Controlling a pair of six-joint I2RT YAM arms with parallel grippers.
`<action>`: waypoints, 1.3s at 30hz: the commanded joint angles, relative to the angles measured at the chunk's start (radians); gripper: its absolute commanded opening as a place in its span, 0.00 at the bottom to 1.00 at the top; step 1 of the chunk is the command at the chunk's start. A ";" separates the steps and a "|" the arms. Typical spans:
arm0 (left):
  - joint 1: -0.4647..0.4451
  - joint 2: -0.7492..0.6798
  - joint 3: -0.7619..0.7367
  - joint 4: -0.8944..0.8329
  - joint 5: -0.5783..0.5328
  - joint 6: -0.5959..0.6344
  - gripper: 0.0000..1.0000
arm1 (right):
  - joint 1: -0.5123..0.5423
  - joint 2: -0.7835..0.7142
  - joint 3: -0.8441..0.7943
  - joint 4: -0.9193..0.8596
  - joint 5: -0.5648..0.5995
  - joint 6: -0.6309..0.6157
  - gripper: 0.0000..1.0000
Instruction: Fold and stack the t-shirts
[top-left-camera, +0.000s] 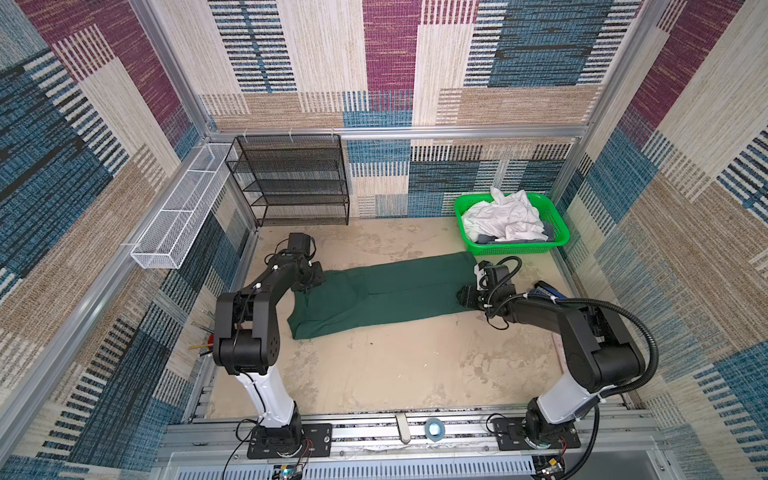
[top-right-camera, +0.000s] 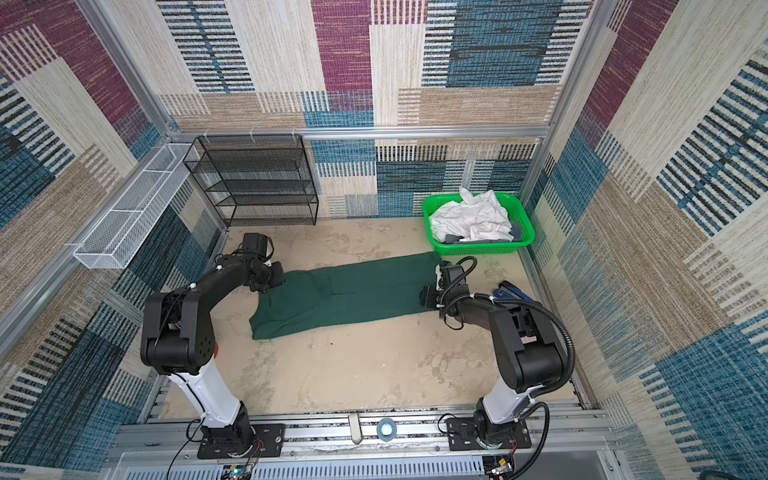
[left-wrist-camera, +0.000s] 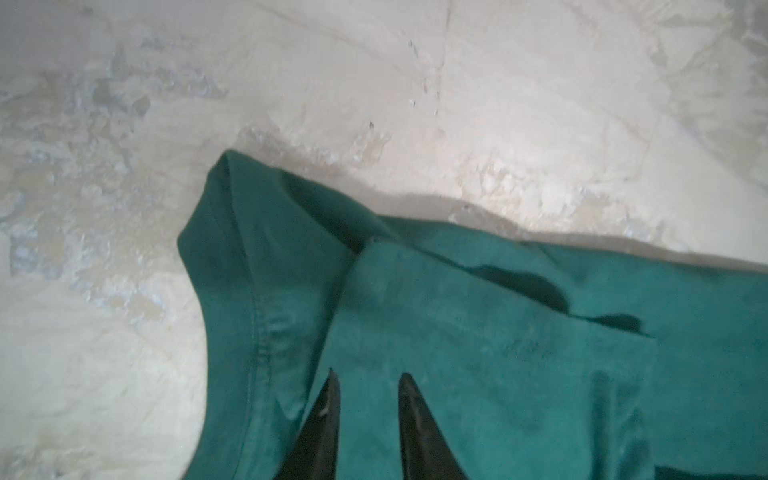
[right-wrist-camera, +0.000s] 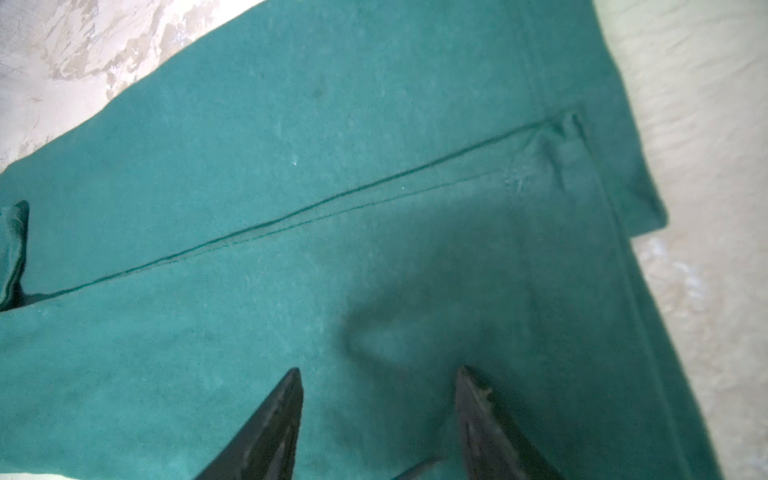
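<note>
Lying flat, soft dark green t-shirt (top-left-camera: 386, 291) forms long strip.

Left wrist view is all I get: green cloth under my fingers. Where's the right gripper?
Observer: The right gripper is open over the other end of the shirt, by the hem.
Operator: How does the shirt lie overall?
Observer: It is folded into a long strip, flat on the table, running from the left gripper to the right one.
Operator: Any other shirts to do?
Observer: Yes. The white shirts lie crumpled in the basket at the back right, just past the strip's end.
</note>
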 joint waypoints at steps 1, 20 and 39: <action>0.006 0.047 0.055 0.008 0.016 0.006 0.27 | 0.001 0.008 -0.014 -0.170 0.016 0.008 0.61; 0.026 0.151 0.136 -0.013 0.044 0.021 0.14 | 0.001 0.016 -0.020 -0.171 0.013 0.001 0.61; 0.037 0.178 0.161 -0.017 0.103 0.038 0.18 | 0.001 0.013 -0.027 -0.168 0.006 -0.002 0.60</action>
